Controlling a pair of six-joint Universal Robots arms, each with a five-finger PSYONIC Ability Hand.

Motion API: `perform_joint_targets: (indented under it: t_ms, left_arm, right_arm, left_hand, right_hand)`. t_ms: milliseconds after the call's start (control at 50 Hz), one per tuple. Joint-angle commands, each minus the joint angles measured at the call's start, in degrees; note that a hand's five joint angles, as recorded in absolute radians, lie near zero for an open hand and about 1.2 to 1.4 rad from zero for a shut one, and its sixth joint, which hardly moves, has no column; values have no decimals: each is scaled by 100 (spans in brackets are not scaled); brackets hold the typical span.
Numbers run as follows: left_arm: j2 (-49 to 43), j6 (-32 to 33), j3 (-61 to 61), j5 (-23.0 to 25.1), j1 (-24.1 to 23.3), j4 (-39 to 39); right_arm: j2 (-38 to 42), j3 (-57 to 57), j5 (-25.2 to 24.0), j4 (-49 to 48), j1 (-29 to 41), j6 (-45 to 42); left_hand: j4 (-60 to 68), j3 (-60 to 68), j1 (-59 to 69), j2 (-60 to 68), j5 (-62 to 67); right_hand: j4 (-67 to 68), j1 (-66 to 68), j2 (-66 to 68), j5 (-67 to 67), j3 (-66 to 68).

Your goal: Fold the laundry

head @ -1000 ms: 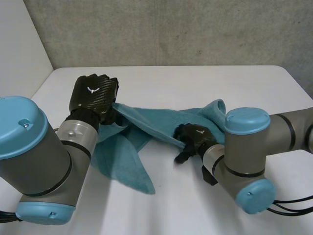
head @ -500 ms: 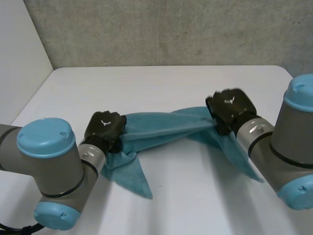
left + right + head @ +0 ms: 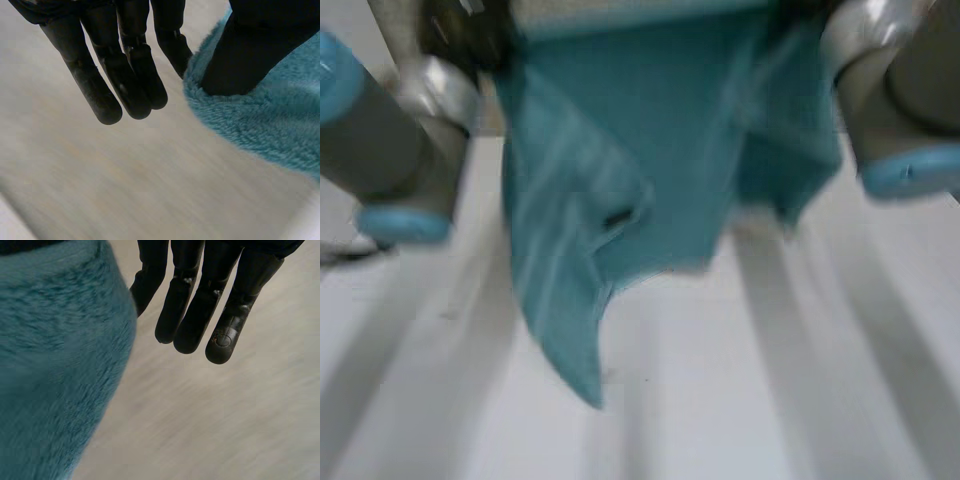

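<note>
Towel between left hand, right hand

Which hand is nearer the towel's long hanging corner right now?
Left. The left hand pinches the top edge of the towel, on the side above the hanging corner; the right hand holds that edge's far end.

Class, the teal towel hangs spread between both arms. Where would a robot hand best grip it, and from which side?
On the towel, probably the lowest pointed corner, pinched from below: it hangs as a narrow free tip, while the upper edge is already held.
</note>
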Motion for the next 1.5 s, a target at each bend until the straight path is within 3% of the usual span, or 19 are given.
perform_joint_targets:
  t_ms: [20,160,320,460,680,740,860,980,1100,1500]
  left_arm:
    - [614,-860,344,90,584,709]
    - [658,-878,-823,670,628,7]
    - [596,-895,-2440,907,681,-645]
    - [281,-895,-3444,1058,690,-610]
    - [-265,-1027,-3779,1049,610,-654]
    - [-265,-1089,-3867,1049,593,-619]
    - [-256,-1220,-3902,1014,540,-593]
    - [-274,-1405,-3893,987,523,-417]
    - [-353,-1800,-3893,654,514,13]
    - [-502,-2327,-3867,548,259,-127]
  right_arm:
    - [-966,782,69,-1095,-4,182]
    - [-1002,1915,16,-753,40,190]
    - [-1002,3321,-124,-103,-4,234]
    - [-958,3797,-115,118,-4,243]
    - [-958,3543,-124,232,40,208]
    - [-993,3411,-124,434,66,217]
    - [-1116,3095,-115,891,145,278]
    - [-1362,2928,-107,962,347,524]
    - [-1898,2647,-115,1146,444,709]
    - [-2478,2295,-54,1217,471,1060]
  left_hand:
    - [1150,1153,1492,1117,1561]
    - [1150,1153,1492,1117,1561]
    - [1150,1153,1492,1117,1561]
    - [1150,1153,1492,1117,1561]
    - [1150,1153,1492,1117,1561]
    - [-811,-808,-469,-844,-401]
    - [-2142,-2139,-1800,-2174,-1731]
    - [-2162,-2159,-1820,-2194,-1751]
    - [-2145,-2142,-1803,-2177,-1734]
    - [-2448,-2444,-2106,-2480,-2037]
  right_hand:
    - [1160,2381,1223,1414,1209]
    - [1160,2381,1223,1414,1209]
    - [1160,2381,1223,1414,1209]
    - [1160,2381,1223,1414,1209]
    - [1160,2381,1223,1414,1209]
    - [1160,2381,1223,1414,1209]
    - [1160,2381,1223,1414,1209]
    - [1160,2381,1223,1414,1209]
    - [1160,2381,1223,1414,1209]
    - [1160,2381,1223,1414,1209]
